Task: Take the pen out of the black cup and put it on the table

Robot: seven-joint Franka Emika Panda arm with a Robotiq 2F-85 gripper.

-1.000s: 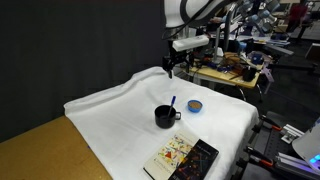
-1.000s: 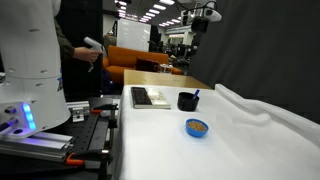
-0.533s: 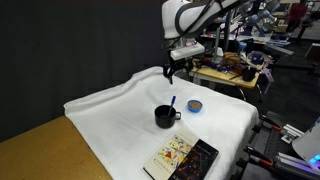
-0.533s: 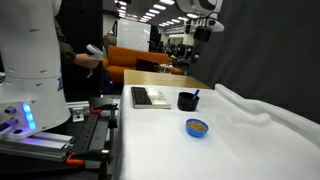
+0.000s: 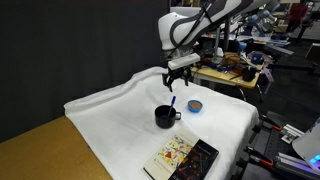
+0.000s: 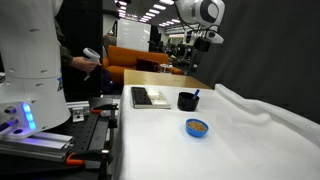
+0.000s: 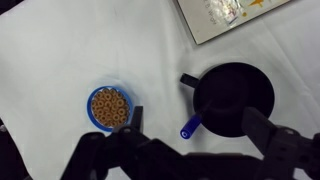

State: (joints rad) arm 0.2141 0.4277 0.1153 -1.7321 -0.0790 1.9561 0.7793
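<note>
High above black cup (image 5: pixel 165 117), fingers (image 7: pixel 262 130) apart

One black cup (image 7: pixel 235 98) is counted on the one table (image 5: pixel 110 120), which is draped with a single white cloth. One blue pen (image 7: pixel 192 126) is seen in the black cup, leaning over its rim. One small round blue dish (image 7: pixel 108 107) with orange contents is counted near the black cup. One book (image 7: pixel 230 15) with a colourful cover is counted, also near the black cup.
</note>
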